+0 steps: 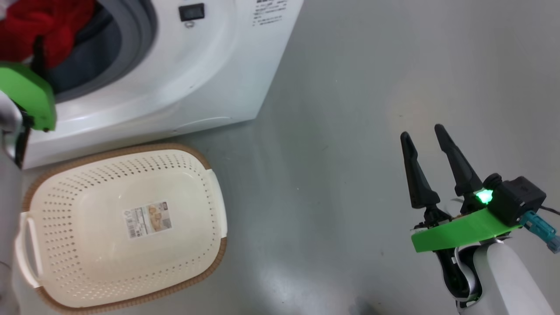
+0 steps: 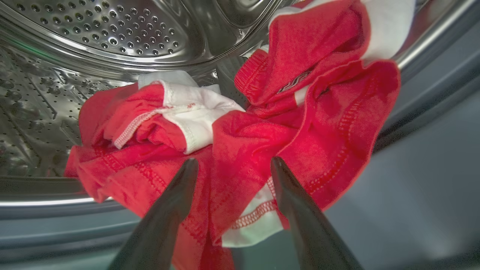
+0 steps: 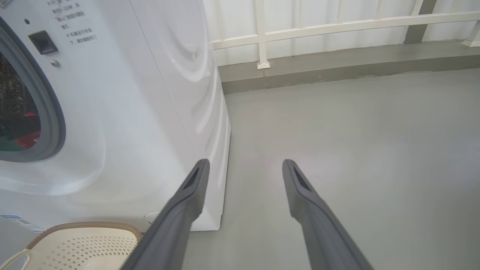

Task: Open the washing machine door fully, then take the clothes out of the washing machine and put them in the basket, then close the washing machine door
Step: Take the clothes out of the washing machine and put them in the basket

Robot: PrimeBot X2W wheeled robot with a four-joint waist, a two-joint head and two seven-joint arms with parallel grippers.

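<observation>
Soft red cloth clothes (image 2: pixel 240 150) lie in the shiny perforated steel drum (image 2: pixel 112 33); the basket (image 1: pixel 122 227) is matt plastic.

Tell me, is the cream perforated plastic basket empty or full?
Empty. The cream perforated plastic basket shows its bare bottom and sticker; nothing lies inside.

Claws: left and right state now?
Left claw: open, tips at the clothes, nothing gripped.
Right claw: open, empty, above the floor.
</observation>
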